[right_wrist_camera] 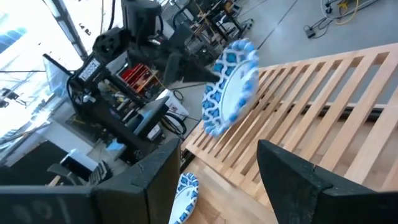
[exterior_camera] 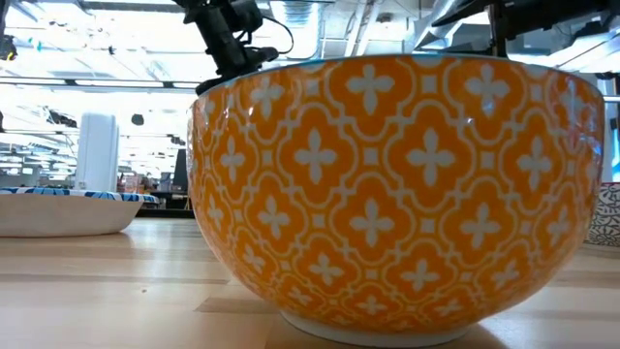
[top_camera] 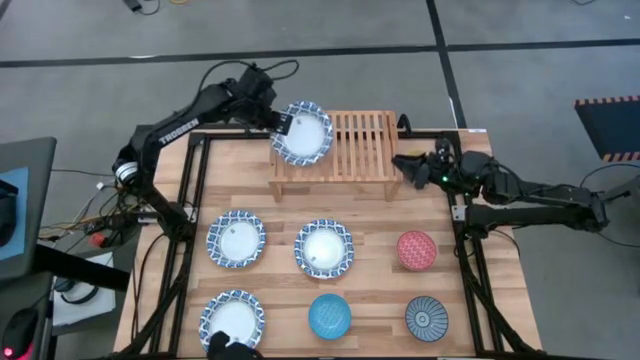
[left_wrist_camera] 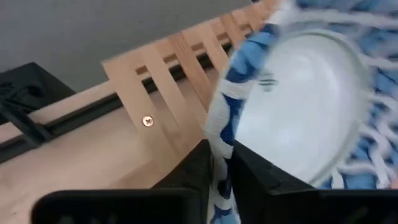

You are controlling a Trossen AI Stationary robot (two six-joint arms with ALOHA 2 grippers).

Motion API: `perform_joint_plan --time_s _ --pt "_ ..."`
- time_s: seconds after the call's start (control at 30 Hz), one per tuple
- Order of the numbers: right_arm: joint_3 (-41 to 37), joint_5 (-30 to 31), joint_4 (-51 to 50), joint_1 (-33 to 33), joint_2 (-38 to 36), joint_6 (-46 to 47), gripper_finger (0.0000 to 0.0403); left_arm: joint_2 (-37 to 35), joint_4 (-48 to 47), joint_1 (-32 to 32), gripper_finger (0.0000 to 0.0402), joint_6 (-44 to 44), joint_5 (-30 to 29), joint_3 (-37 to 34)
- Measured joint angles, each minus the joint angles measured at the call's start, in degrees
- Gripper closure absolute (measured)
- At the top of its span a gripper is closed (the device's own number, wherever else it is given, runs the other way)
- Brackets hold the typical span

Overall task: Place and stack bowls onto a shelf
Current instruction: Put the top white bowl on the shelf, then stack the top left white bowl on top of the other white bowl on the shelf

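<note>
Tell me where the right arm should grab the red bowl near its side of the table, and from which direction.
Take the red bowl by its rim, coming straight down from above. It sits upright and open on the table, with clear wood around it, so one finger can go inside the wall and one outside. The right tool waits open beside the shelf, on that side; the left tool is busy holding a white bowl.

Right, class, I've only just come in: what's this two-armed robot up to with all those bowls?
The left gripper is shut on the rim of a white bowl with a blue patterned rim, holding it tilted over the left end of the wooden shelf. The right gripper waits open at the shelf's right end. No other bowl is on the shelf. Three more white bowls, a red, a blue and a dark patterned one sit on the table.
</note>
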Motion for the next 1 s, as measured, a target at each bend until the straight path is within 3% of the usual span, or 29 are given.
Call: perform_joint_plan --time_s 0.4,0.6,0.77,1.0 --pt "0.0 0.4 -0.2 -0.4 0.1 0.0 0.0163 -0.3 -9.8 1.2 0.0202 4.5 1.9 9.7" --pt "0.0 0.4 -1.0 -0.1 0.1 -0.7 0.0163 -5.6 -21.6 -1.2 0.018 11.0 -6.1 12.1" --pt "0.0 0.4 -2.3 -0.2 0.1 -1.1 0.0163 -13.9 -25.0 -4.8 0.018 10.5 -9.3 2.3" --pt "0.0 0.5 -2.3 -0.2 0.1 -1.1 0.0163 -30.1 -12.0 -11.0 0.018 -2.4 -9.0 -24.0"
